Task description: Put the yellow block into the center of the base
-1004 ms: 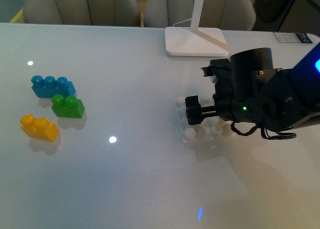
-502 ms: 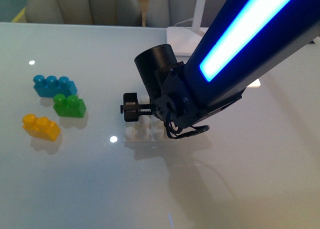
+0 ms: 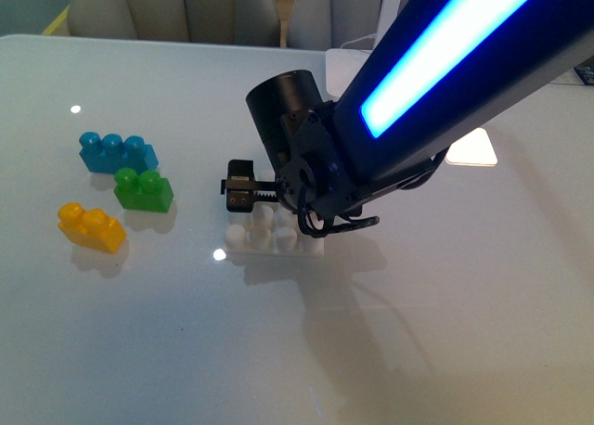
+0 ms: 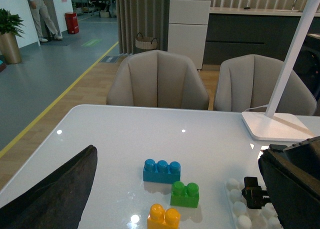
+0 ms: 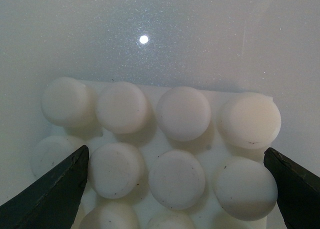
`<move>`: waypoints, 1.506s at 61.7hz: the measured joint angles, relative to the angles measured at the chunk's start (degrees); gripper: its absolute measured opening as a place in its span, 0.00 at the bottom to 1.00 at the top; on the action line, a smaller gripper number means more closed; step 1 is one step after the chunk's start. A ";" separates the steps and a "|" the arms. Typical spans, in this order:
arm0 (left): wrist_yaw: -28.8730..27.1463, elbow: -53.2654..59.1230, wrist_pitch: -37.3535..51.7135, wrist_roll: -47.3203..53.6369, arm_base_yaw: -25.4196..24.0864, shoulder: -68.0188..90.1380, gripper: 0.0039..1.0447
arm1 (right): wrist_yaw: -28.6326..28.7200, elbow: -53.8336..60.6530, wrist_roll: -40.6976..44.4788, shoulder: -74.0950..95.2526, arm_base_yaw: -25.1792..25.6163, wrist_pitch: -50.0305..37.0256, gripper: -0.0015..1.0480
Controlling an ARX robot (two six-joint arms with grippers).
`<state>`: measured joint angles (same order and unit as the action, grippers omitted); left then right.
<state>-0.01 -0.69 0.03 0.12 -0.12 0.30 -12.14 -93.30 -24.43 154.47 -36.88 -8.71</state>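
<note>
**Right gripper** [image 5: 176,148]: fingers spread wide, studs of the white base pinched between them. In the right wrist view the two dark fingertips [image 5: 60,184] sit in the lower corners of the frame. The round studs of the white base [image 3: 271,241] fill the space between and behind them. Contact with the base is visible. In the front view the gripper sits just left of centre, over the upper left corner of the base. Its arm, with a lit blue strip, runs to the upper right.

**Left gripper** [image 4: 177,156]: fingers spread, holding nothing. It shows only in the left wrist view, as dark shapes in the lower corners.

**Yellow block** [image 3: 91,227]: lies studs-up on the white table [image 3: 445,332], at the left of the front view, well apart from the base.

**Other items**: a green brick [image 3: 143,190] lies up and right of the yellow block, near it but apart. A blue brick [image 3: 117,153] lies just beyond the green one. A white lamp foot [image 3: 471,148] shows at the right, behind the arm.
</note>
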 joint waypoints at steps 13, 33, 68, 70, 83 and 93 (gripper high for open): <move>0.00 0.00 0.00 0.00 0.00 0.00 0.93 | 1.25 0.31 0.39 -0.26 -0.24 -1.22 0.92; -0.02 0.00 0.00 0.00 0.00 0.00 0.93 | 4.28 3.58 2.27 -1.86 -0.28 -4.57 0.92; 0.00 0.00 0.00 0.00 0.00 0.00 0.93 | 5.33 4.37 -2.01 -2.95 -0.42 -5.20 0.92; 0.00 0.00 0.00 0.00 0.00 0.00 0.93 | 5.33 4.63 -2.45 -3.08 -0.42 -5.49 0.92; 0.00 0.00 0.00 0.00 0.00 0.00 0.93 | 5.86 7.21 -4.50 -4.35 -0.42 -7.65 0.92; 0.00 0.00 0.00 0.00 0.00 0.00 0.93 | 6.23 10.08 -6.40 -5.95 -0.48 -9.25 0.92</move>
<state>-0.01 -0.69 0.03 0.12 -0.12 0.30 -5.91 -83.22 -30.83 148.53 -37.36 -17.96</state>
